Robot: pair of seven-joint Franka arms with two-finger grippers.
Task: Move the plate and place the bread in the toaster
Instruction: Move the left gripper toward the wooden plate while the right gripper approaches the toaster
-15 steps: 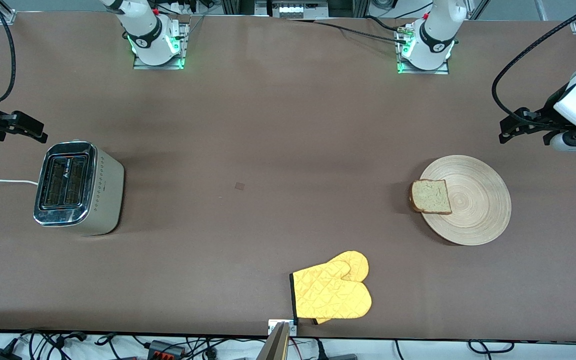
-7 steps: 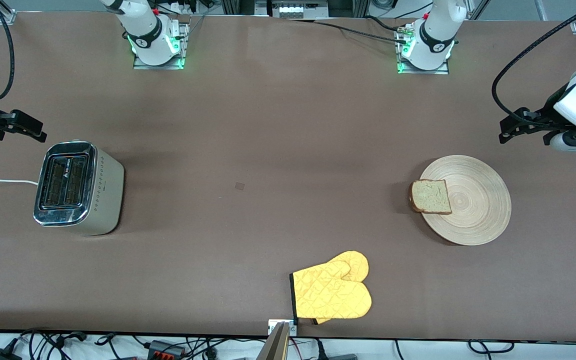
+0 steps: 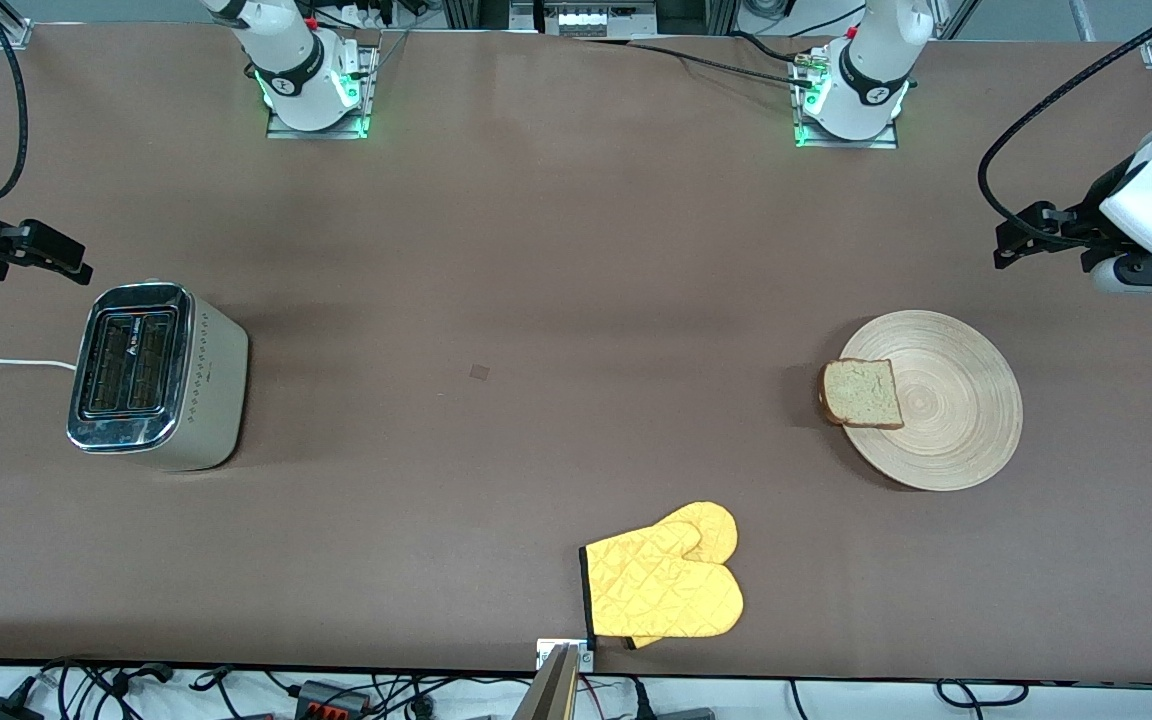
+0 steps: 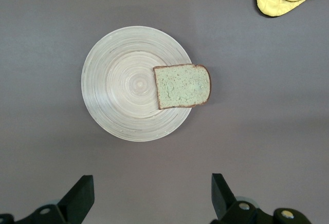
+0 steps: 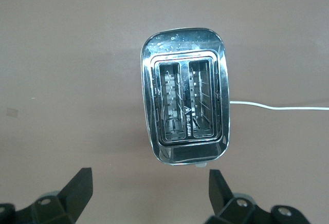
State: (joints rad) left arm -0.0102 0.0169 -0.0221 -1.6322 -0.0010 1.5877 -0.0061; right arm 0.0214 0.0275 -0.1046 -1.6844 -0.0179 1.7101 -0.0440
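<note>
Brown table [image 3: 556, 260]: bread [image 3: 861, 393] on plate [image 3: 956, 400], grippers open

The toaster [image 3: 158, 375] has a glossy chrome top and matt beige sides. The plate [image 3: 946, 400] is pale wood with ringed grain. The bread [image 3: 861, 393] looks porous (darker crust). 2 quilted yellow cloth mitts [image 3: 664, 583] lie on the matt brown table [image 3: 536, 250].
</note>
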